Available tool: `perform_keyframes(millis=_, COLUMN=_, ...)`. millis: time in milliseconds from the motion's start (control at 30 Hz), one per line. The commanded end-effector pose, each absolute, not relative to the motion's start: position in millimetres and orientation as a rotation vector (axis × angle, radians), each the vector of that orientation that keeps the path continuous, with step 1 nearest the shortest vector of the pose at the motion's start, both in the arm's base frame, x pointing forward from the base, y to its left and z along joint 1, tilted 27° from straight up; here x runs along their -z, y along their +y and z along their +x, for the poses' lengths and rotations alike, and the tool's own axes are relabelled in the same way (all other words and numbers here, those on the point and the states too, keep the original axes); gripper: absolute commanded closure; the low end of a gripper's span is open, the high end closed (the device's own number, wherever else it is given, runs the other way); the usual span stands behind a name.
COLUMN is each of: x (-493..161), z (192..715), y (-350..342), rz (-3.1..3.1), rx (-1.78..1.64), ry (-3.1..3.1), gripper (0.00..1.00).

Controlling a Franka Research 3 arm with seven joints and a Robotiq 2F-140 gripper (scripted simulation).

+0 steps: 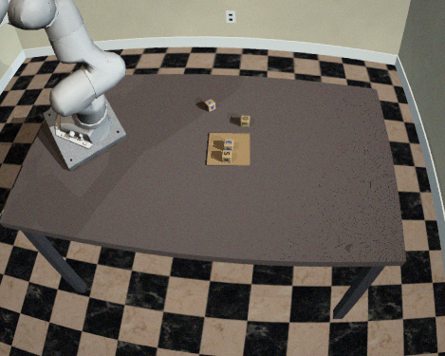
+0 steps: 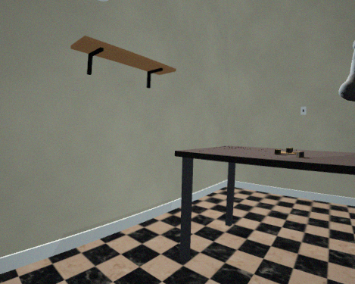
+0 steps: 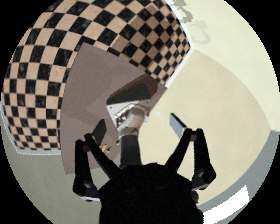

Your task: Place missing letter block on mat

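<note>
A tan mat (image 1: 228, 149) lies on the dark table, a little right of its middle. Two wooden letter blocks sit on it side by side: one with a blue letter (image 1: 229, 143) and one with a dark letter (image 1: 227, 155). Two more blocks lie off the mat, farther back: one with a blue mark (image 1: 210, 104) and one with a dark mark (image 1: 245, 121). The letters are too small to read. Apart from a fingertip at the left edge of the top view, my gripper (image 3: 137, 122) shows only in the wrist view. It is wide open and empty, high up and far from the blocks, facing the robot base.
The robot base (image 1: 82, 133) stands on the table's left part, with the arm folded up above it. In the exterior view the blocks (image 2: 289, 150) show as small shapes on the table top. A shelf (image 2: 120, 54) hangs on the wall.
</note>
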State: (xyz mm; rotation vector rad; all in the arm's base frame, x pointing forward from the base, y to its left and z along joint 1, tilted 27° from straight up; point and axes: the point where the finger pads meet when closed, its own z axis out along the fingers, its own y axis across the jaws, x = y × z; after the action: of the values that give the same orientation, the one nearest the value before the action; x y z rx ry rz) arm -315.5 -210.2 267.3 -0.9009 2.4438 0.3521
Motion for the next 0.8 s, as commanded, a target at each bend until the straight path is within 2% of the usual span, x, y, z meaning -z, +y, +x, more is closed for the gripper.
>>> perform_keyframes(millis=0, x=-267, z=-315, y=-210, rz=-0.901, rx=-0.352, ry=2.444, gripper=0.00)
perform_keyframes(millis=767, x=-273, z=-311, y=-221, rz=-0.926, rx=-0.353, ry=2.455, gripper=0.00)
